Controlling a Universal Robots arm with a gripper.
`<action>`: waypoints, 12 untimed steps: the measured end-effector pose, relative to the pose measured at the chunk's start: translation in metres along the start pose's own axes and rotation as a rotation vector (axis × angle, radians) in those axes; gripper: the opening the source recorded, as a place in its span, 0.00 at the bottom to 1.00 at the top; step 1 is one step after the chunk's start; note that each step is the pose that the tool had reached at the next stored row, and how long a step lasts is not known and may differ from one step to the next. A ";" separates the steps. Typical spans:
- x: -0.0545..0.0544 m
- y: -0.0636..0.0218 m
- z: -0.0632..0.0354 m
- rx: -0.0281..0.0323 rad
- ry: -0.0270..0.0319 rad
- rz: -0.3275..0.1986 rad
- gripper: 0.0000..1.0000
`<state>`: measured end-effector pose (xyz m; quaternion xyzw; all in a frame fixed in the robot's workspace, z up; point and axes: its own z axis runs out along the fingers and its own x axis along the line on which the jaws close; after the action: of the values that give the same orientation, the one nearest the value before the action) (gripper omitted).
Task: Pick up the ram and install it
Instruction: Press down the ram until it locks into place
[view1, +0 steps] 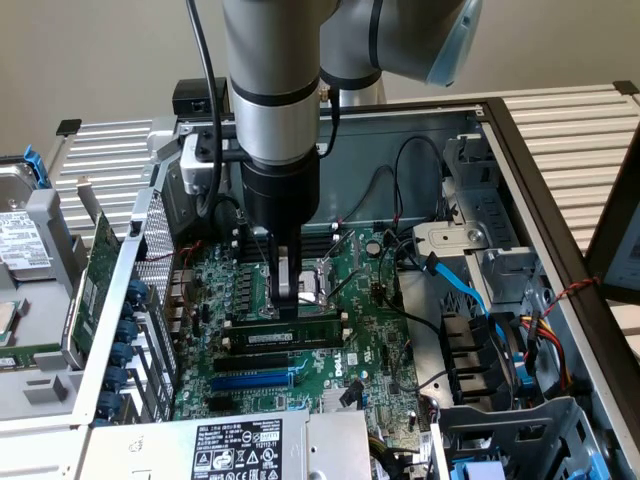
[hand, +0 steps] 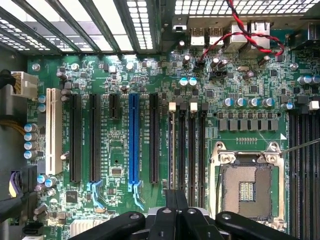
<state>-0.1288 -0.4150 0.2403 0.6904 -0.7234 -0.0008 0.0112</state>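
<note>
nearest to me sat a metal box with a white label, at the front edge of the open case. just behind it the green board lay flat in the case floor. a blue slot ran across it, with a long black slot just beyond that.

the ram came next, a thin dark-green stick with a white label strip. it stood upright on its long edge, parallel to the black slot and just beside it, between that slot and the socket. whether it was seated fully down i could not tell.

the gripper hung straight down over the ram, a little toward the exterior view's left of its middle. its fingers were pressed close together, and their tips met the ram's top edge, pinching it as far as i could see. from the wrist view the gripper showed the same closed pair of dark fingers, with the blue slot to one side of them and the socket to the other.

toward the exterior view's right, a blue cable curved over the grey drive bays. toward the exterior view's left, outside the case wall, a green card leaned on its edge, near a hard drive.

farther back the thick grey arm rose out of the case, a black cable running down beside it. behind it all lay a slatted metal table.
</note>
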 end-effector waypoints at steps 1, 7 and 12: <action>0.000 0.0000 0.0006 0.0000 0.0000 0.000 0.11; 0.000 -0.0007 0.0036 -0.0002 0.0002 0.000 0.11; -0.001 -0.0012 0.0046 0.0001 -0.0001 -0.003 0.11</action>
<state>-0.1276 -0.4144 0.2357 0.6915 -0.7223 -0.0008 0.0112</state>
